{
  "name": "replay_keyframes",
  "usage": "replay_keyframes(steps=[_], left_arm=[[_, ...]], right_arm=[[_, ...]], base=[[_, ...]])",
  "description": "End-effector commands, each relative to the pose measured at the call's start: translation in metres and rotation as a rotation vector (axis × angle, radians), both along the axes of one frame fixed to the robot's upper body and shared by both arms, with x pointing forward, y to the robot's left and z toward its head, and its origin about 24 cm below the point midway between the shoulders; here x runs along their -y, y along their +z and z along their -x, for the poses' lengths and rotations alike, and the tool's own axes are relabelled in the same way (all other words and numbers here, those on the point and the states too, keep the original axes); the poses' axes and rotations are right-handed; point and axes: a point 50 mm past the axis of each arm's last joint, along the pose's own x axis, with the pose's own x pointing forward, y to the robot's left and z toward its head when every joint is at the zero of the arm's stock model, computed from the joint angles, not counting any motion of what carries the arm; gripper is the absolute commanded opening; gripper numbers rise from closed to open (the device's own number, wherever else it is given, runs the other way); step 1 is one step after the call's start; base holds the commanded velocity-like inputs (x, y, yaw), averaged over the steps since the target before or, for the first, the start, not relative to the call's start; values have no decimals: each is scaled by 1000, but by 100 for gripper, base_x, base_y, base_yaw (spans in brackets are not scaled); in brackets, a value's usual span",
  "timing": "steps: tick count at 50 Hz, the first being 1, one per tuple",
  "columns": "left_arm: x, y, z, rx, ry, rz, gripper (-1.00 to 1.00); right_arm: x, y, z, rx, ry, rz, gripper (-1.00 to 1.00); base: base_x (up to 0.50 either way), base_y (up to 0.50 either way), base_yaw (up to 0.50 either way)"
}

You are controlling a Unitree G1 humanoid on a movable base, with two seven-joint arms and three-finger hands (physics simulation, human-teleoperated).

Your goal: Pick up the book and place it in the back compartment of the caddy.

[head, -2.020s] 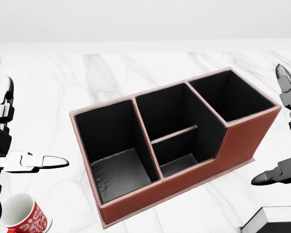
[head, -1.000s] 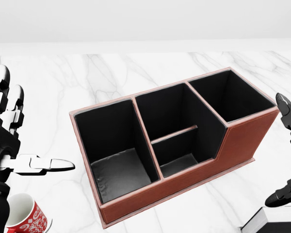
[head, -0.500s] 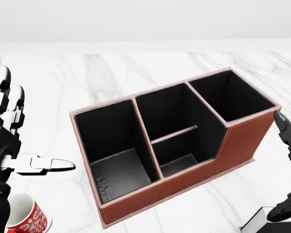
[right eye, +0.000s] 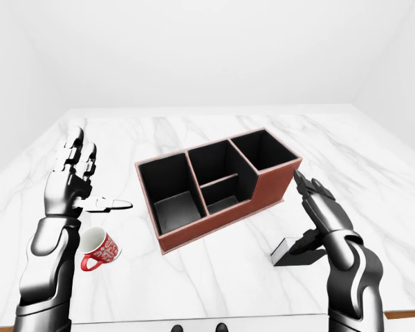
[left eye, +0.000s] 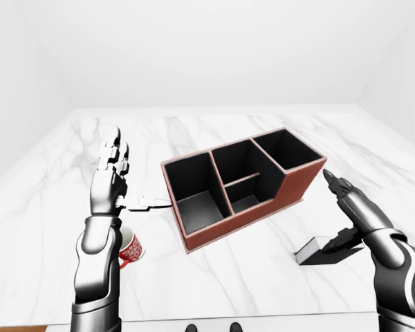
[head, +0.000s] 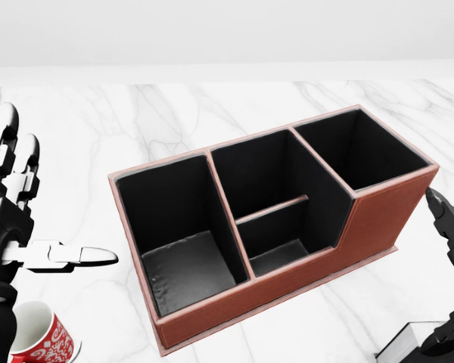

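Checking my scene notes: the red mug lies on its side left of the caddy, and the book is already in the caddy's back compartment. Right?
Not quite. The mug does lie left of the caddy, but the book is on the table under the right hand, as the right-eye view shows.

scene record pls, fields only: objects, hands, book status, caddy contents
surface: white marble table
caddy: reddish-brown, black lining, all compartments empty
book: lies on the table, right of the caddy in the right-eye view, not lifted
mug: red, on its side, below the left hand
left hand: open, raised, holds nothing
right hand: open, over the book, fingers not closed
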Motion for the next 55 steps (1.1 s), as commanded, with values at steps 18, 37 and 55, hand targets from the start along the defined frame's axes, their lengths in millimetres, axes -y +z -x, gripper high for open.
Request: replay_keyframes(steps=[18,37,55], left_arm=[[0,-3,-1,-13,1,0,99],[-1,-1,-1,-4,5,0,100],[-1,-1,-1,-6,5,-2,99]], right_arm=[[15,-15,5,-49,-20,32,100],[30,-30,8,-89,-69,22,100],[38,-38,4,-104,-101,28,100]], base=[[0,0,0],[0,0,0],[0,0,0]])
